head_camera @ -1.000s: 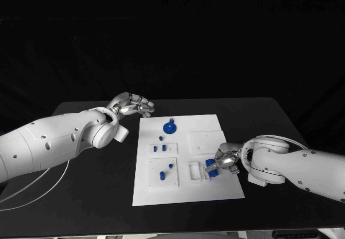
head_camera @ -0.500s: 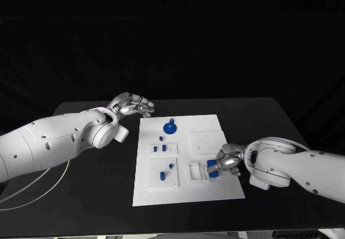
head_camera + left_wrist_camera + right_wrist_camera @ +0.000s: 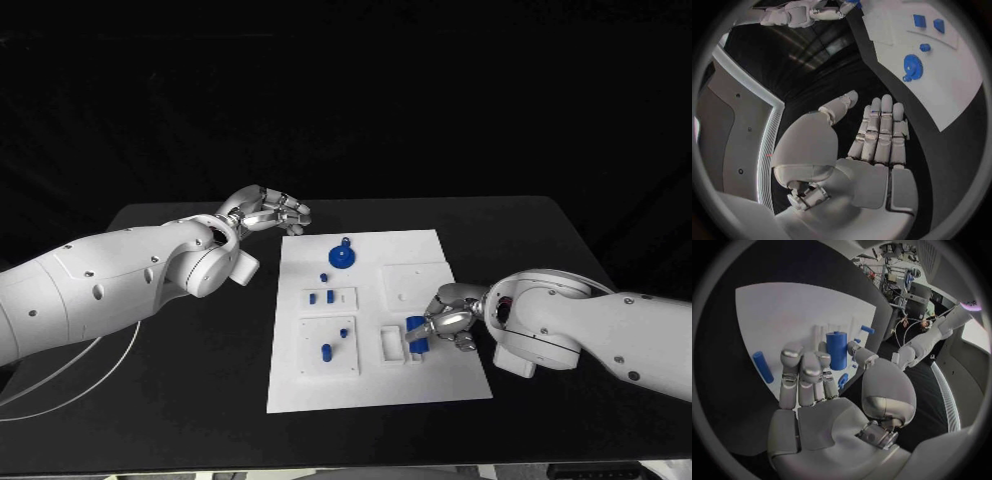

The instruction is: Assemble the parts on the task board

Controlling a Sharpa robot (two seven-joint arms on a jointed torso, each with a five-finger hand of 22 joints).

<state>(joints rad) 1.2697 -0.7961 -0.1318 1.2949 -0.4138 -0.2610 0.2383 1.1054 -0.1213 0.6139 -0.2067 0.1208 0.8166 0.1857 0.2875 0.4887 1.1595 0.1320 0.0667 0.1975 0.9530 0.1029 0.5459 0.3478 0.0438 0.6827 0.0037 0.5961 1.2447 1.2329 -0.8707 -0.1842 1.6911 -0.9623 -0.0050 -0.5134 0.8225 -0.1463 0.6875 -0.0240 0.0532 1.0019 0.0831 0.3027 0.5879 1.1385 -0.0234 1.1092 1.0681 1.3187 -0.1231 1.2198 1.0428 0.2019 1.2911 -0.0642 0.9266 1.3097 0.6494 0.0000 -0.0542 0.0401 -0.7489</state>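
Head view with both wrist views. The white rectangular task board [image 3: 378,320] lies in the middle of the black tabletop [image 3: 188,380]. The silver right hand [image 3: 446,325] rests over the board's right lower part; its thumb and fingertips pinch a blue cylindrical part [image 3: 837,350] held level, seen at the same place from above as a blue piece [image 3: 418,333] just beside a small white raised frame [image 3: 391,343]. In the right wrist view a second, slimmer blue rod [image 3: 762,367] lies flat on the board, apart from the held cylinder. Other blue parts remain on the board: a round blue disc with a small tab [image 3: 340,256] near its far edge, two small blue blocks [image 3: 320,297] in a white raised frame at mid-board, and short blue pegs [image 3: 327,351] in the square frame nearer the robot. The silver left hand [image 3: 265,211] sits off the board beyond its far left corner, above the tabletop; its fingers [image 3: 881,131] lie straight and close together, holding nothing.
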